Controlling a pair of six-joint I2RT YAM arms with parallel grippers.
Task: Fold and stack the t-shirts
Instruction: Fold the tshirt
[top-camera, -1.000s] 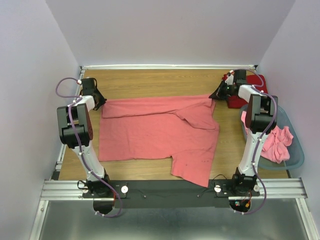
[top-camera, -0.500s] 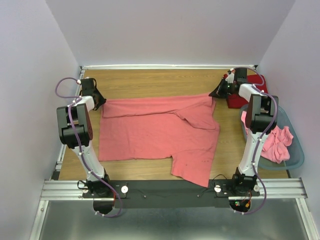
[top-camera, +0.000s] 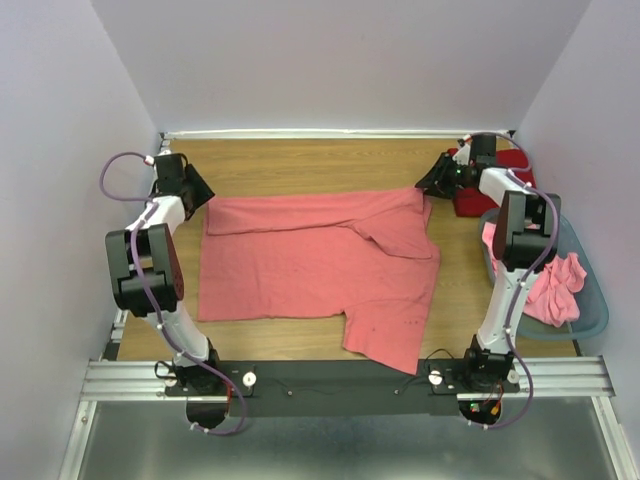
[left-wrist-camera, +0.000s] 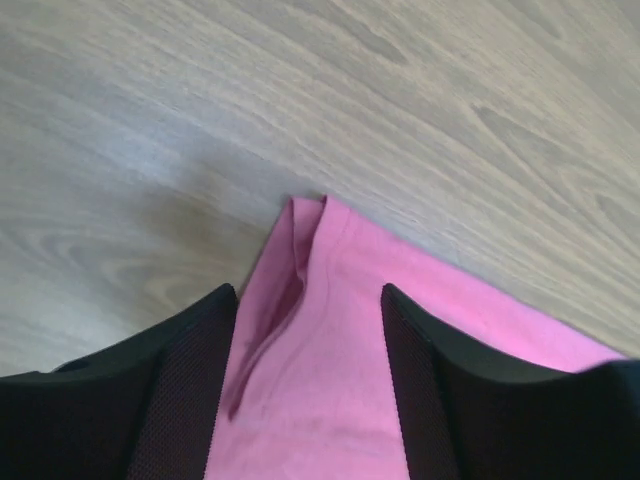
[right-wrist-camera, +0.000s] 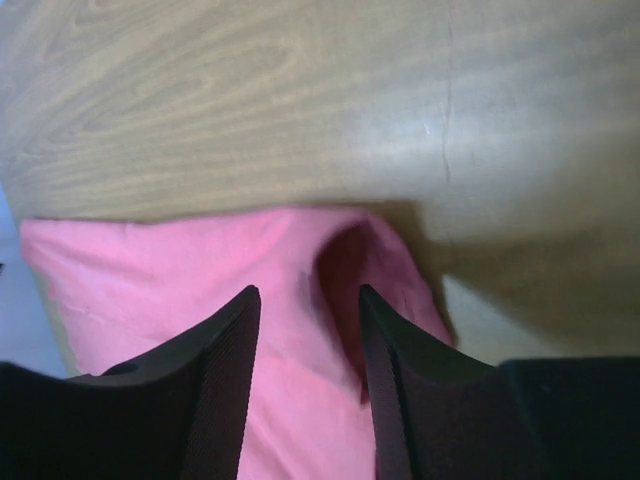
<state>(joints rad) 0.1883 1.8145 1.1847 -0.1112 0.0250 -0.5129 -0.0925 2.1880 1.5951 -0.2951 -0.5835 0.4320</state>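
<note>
**Jaws apart at both far corners**

Spread flat on the wooden table (top-camera: 300, 160), salmon t-shirt (top-camera: 320, 265), far edge doubled over as a first fold; left gripper (left-wrist-camera: 308, 295) parted astride its left corner, right gripper (right-wrist-camera: 308, 292) likewise at the right; nothing pinched.

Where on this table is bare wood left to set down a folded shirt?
Bare wood: the far strip of the wooden table between the spread salmon-pink t-shirt and the back wall, and the near-left strip before the black rail. Crowded: the right side, with the deep red t-shirt and oval grey-blue plastic basket.
</note>
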